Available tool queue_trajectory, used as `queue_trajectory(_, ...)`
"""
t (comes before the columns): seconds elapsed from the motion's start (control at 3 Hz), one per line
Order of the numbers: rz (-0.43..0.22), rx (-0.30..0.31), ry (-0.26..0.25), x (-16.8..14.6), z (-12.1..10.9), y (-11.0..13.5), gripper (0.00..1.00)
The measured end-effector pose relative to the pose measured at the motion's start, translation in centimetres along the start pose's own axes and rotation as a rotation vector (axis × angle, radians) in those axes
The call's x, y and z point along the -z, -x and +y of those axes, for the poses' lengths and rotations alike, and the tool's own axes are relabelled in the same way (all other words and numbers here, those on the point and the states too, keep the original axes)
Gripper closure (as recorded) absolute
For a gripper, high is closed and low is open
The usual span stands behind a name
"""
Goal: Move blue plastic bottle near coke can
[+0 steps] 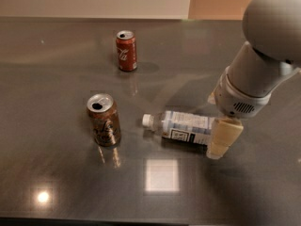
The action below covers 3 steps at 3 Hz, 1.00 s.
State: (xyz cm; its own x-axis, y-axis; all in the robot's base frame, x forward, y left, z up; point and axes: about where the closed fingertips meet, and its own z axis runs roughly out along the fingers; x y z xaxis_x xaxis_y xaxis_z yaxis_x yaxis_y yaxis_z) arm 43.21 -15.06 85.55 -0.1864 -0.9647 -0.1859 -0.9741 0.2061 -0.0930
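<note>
Claw (217,147) at base end of lying blue plastic bottle (186,126), partly hidden, grip undeterminable; coke can (126,51) well apart.

Arm (270,55): light grey, smooth rounded shells, fat wrist collar with a small vent grille (243,108). Hand (222,140): cream, blocky, below the wrist at lower right.

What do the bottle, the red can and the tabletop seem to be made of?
Blue plastic bottle: clear, pale-tinted, glossy plastic. Coke can: likely metal, red paint, silver rim. Table: dark, polished, mirrors lights; material unclear. End effector sits at the bottle's base.
</note>
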Motion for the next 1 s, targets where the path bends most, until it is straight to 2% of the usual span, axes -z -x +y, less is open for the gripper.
queue_trajectory(1.0, 0.027, 0.007, 0.012, -0.25, 0.05, -0.65, 0.88)
